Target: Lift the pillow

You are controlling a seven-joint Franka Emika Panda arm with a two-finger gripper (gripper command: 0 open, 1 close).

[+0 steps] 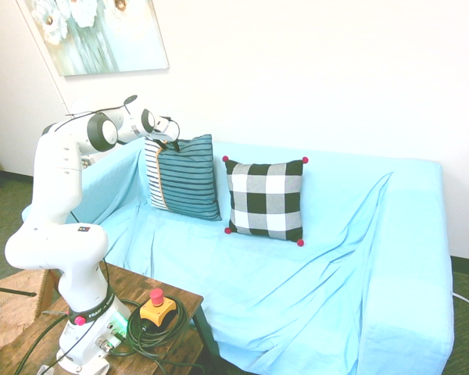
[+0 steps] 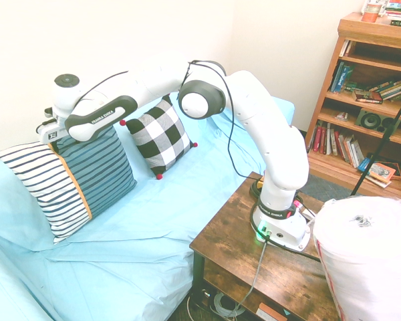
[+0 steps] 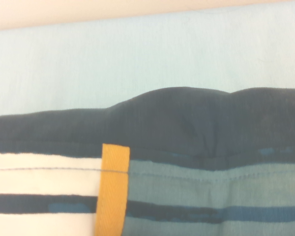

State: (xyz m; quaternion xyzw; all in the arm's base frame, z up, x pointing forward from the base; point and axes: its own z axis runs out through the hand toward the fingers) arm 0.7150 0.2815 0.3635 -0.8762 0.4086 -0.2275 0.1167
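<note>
The pillow is teal with thin dark stripes, a pale striped band and an orange ribbon, and it stands upright against the sofa's back at the left. In the second exterior view the pillow leans at the near left, its lower edge on the seat. My gripper is at the pillow's top edge, near the corner by the pale band. From the other side the gripper is mostly covered by the wrist. Close up, the wrist view shows the pillow's dark top seam and orange ribbon.
A black-and-white checked cushion with red pom-pom corners stands right of the pillow. A light blue cover drapes the sofa. The arm stands on a wooden side table. A bookshelf is at the far right, and a picture hangs on the wall.
</note>
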